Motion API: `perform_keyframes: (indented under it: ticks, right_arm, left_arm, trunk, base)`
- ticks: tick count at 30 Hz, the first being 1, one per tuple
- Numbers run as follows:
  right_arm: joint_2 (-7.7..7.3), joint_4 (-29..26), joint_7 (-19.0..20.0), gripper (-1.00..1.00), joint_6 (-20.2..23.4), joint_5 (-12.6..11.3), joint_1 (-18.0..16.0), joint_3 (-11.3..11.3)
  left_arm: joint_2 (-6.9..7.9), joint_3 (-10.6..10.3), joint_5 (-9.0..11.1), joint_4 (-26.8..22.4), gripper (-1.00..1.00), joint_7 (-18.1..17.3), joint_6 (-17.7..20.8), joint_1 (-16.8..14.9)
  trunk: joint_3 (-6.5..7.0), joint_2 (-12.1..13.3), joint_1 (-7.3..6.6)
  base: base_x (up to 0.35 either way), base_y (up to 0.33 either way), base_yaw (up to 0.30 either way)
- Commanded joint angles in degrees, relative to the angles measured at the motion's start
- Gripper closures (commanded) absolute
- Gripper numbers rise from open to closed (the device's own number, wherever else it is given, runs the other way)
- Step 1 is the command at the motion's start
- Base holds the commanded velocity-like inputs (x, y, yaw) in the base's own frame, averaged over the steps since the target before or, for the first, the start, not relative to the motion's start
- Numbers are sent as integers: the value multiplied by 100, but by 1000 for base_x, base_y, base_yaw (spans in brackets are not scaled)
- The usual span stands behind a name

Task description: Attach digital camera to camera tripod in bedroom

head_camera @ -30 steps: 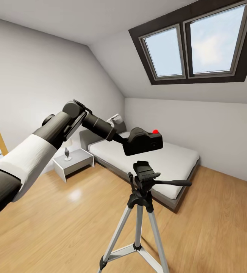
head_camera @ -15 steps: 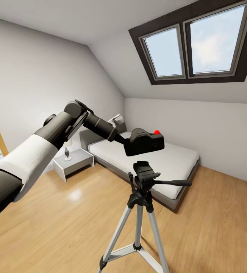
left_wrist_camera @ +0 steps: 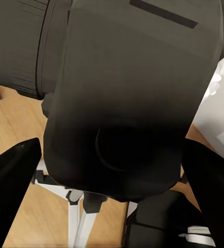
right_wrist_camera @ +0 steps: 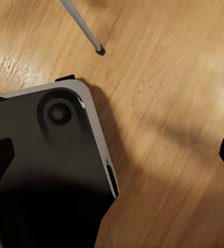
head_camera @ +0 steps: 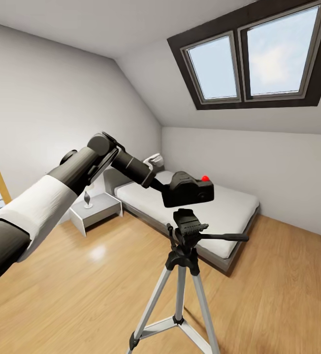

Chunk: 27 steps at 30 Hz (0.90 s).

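1. Left pincer (head_camera: 166,188) reaching forward from the dark forearm, clamped on the digital camera (head_camera: 189,191) at its near end; fingers (left_wrist_camera: 11,178) flanking the black body in the left wrist view.
2. Digital camera held in the air, roughly level, red button (head_camera: 205,178) on top, just above the camera tripod (head_camera: 182,275) and apart from it; narrow gap between the camera's underside and the head.
3. Camera tripod standing upright on the wood floor (head_camera: 81,295), silver legs splayed, black pan head (head_camera: 187,221) at top, long handle (head_camera: 227,237) pointing toward the right.
4. Low grey bed (head_camera: 214,211) behind the tripod against the far wall; white nightstand (head_camera: 95,210) beside its head, small dark figure on top.
5. Two dark-framed skylights (head_camera: 256,54) in the sloped ceiling above the bed.
6. Right pincer (right_wrist_camera: 112,155): dark fingertips at the picture's two edges, wide apart, nothing between them but floor and the dark base panel.
7. Right wrist view: rounded dark base panel (right_wrist_camera: 45,170) with pale rim on the floor, one tripod foot (right_wrist_camera: 100,50) close by.
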Motion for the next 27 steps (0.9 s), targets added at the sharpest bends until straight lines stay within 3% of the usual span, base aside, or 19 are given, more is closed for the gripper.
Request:
perform_keyframes:
  ticks: [1, 11, 27]
  right_arm:
    - [-3, 14, -3, -100, -36, 1, -7, -25]
    - [-35, -6, -6, -100, -39, 3, -7, -24]
    - [-35, -6, -4, -100, -48, 3, -7, -25]
  left_arm:
    - [7, -29, 44, -13, 100, 0, 60, -5]
    - [12, -40, 40, -16, 100, 3, 60, -5]
    - [19, -340, 35, -59, 100, -10, 60, -5]
  trunk:
    - [-2, -5, 2]
    - [-2, -5, 2]
    - [-2, -5, 2]
  base:
    - [0, 0, 0]
    - [0, 0, 0]
    - [0, 0, 0]
